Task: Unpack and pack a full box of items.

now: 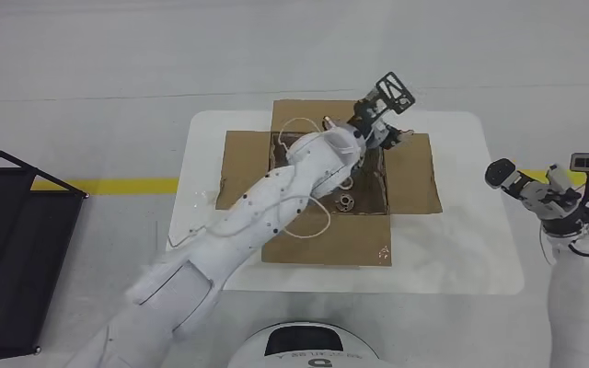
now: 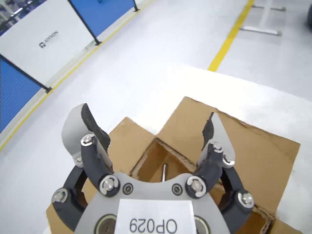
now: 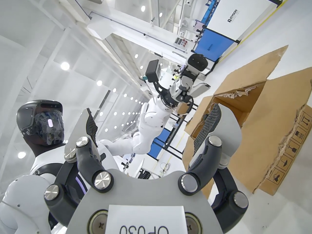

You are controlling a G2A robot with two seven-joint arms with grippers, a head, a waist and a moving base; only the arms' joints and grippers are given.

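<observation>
An open cardboard box (image 1: 322, 244) stands on the white table (image 1: 460, 267) with its flaps spread flat. Inside it lies a small round metal part (image 1: 345, 201). My left arm stretches across the box, and its gripper (image 1: 391, 129) hangs over the far right corner. In the left wrist view that gripper (image 2: 148, 116) is open and empty above the box (image 2: 256, 147), where a thin metal rod (image 2: 164, 171) shows in the corner. My right gripper (image 1: 506, 175) is off the table's right side, open and empty (image 3: 152, 116), facing the box (image 3: 268, 127) side-on.
A black rack (image 1: 28, 248) stands on the floor left of the table. A yellow floor line (image 1: 120, 184) runs behind it. Bare table surface lies to the right of and in front of the box.
</observation>
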